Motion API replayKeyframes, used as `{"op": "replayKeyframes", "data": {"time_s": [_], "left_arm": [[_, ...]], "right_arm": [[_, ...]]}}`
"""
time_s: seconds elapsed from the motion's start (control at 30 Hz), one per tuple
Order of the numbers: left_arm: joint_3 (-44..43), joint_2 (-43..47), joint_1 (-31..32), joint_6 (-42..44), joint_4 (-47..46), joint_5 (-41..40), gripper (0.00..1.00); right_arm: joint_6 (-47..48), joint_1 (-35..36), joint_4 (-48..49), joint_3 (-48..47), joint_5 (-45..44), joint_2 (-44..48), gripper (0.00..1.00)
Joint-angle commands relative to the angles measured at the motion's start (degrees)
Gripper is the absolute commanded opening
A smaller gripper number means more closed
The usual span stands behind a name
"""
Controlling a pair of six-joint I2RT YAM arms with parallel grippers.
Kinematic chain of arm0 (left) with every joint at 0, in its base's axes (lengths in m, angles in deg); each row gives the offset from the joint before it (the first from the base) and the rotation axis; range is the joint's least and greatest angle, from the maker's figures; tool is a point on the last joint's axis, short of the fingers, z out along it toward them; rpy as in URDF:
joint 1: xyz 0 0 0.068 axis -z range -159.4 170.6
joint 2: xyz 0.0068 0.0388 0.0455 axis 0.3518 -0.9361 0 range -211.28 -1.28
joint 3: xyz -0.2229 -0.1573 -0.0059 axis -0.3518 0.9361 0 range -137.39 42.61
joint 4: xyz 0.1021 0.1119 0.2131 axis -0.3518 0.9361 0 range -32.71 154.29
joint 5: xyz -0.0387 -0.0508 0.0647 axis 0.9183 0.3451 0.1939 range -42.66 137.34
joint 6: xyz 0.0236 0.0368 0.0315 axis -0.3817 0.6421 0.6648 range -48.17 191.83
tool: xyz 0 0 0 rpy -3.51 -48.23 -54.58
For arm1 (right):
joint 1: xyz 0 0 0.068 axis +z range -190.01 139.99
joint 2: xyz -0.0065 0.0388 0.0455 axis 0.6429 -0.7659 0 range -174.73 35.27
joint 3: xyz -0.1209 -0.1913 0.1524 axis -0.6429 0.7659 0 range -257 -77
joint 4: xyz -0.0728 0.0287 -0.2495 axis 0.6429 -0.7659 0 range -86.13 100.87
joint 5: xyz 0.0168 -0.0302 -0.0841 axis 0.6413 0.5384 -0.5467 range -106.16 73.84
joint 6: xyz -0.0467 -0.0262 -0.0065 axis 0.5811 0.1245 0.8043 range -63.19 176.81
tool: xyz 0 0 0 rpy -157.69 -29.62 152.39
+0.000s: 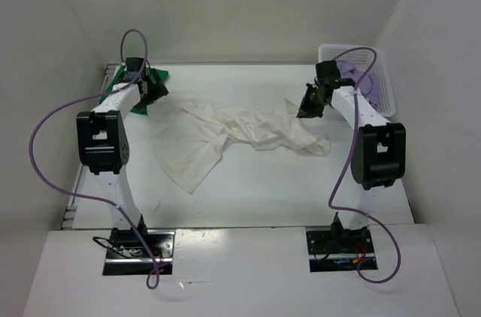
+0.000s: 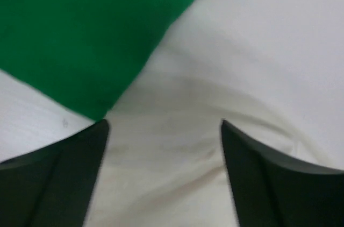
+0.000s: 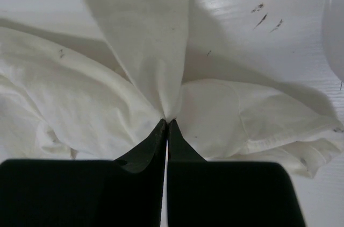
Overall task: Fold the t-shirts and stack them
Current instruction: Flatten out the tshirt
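The white-cream t-shirt (image 1: 233, 133) lies crumpled across the middle of the table. My right gripper (image 1: 310, 105) is shut on a pinch of its right end, and the cloth fans out from the closed tips (image 3: 167, 121). The green t-shirt (image 1: 120, 86) lies folded at the far left. My left gripper (image 1: 154, 92) hovers at its right edge, open, with nothing between its fingers; in the left wrist view the green t-shirt (image 2: 80, 28) fills the upper left and cream cloth (image 2: 177, 151) lies below the gap (image 2: 165, 130). The purple t-shirt (image 1: 362, 80) sits in the basket.
A white lattice basket (image 1: 385, 92) stands at the far right corner, and its rim (image 3: 334, 17) shows beside my right gripper. White walls close in the table on three sides. Purple cables loop over both arms.
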Motion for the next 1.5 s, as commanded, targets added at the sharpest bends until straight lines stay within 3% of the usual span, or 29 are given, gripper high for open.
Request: {"op": "replayKeyframes", "data": {"time_s": [0.0,0.13,0.27,0.33,0.37,0.47,0.6,0.73,0.83,0.87,0.9,0.97,1.03,1.1,1.27,1.33,1.37,1.4,1.47], "left_arm": [[7.2,9.0,2.1,-0.5,0.2,4.7,0.98],[24.2,22.5,4.8,-2.7,0.9,12.0,1.0],[43.6,38.9,6.2,-12.4,0.4,16.5,0.99],[50.1,49.1,7.4,-16.7,0.4,17.6,0.82],[54.8,51.7,7.4,-20.2,0.4,17.6,0.66],[59.9,57.5,8.2,-23.7,1.2,17.6,0.62],[63.2,54.3,8.2,-24.4,-1.6,16.6,0.73],[61.6,48.2,8.2,-23.2,-3.4,15.0,0.65],[60.9,45.3,8.2,-23.2,-4.1,13.2,0.51],[60.9,44.8,8.2,-22.6,-5.3,13.2,0.45],[60.9,42.9,8.2,-22.6,-6.8,11.6,0.31],[58.3,39.8,7.5,-20.5,-6.8,11.6,0.2],[51.2,34.3,7.5,-18.5,-7.6,10.9,0.1],[44.5,28.0,7.0,-16.6,-7.6,9.8,0.06],[17.8,11.2,4.2,-8.5,-1.8,5.9,0.05],[12.1,6.2,3.6,-6.6,1.8,4.7,0.1],[10.8,5.6,3.0,-5.2,1.9,4.7,0.15],[10.8,5.6,2.4,-5.2,1.9,4.7,0.38],[14.8,8.5,0.6,-5.7,-0.2,6.9,0.58]], "right_arm": [[-0.7,0.3,2.2,-6.7,0.0,-1.7,0.0],[-0.7,1.6,1.7,-9.6,-0.5,-2.9,0.0],[-1.8,2.7,3.6,-5.8,0.1,-2.4,0.0],[-2.5,3.2,5.2,-4.0,0.8,-1.4,0.0],[-3.0,4.0,5.2,-2.0,0.8,-0.6,0.0],[-3.0,5.6,5.9,0.8,1.3,0.7,0.0],[-3.0,6.1,6.9,3.3,1.9,2.0,0.0],[-3.0,6.1,6.4,3.8,1.3,3.9,0.0],[-3.0,6.1,5.9,4.5,1.3,5.2,0.0],[-3.0,6.1,5.9,5.2,1.3,5.2,0.0],[-3.0,6.1,5.9,5.2,0.8,5.8,0.0],[-3.0,6.1,5.9,6.6,0.8,7.0,0.0],[-3.0,6.1,5.4,8.7,0.0,8.7,0.0],[-3.0,6.1,4.8,11.4,-0.8,9.7,0.0],[-3.0,5.5,3.8,18.2,0.4,15.0,0.0],[-3.0,5.5,3.2,20.4,0.9,16.4,0.0],[-3.0,5.5,3.2,21.5,0.9,17.8,0.0],[-3.0,5.5,3.2,22.0,0.9,18.5,0.0],[-3.0,4.8,3.2,23.3,1.4,19.1,0.0]]}}
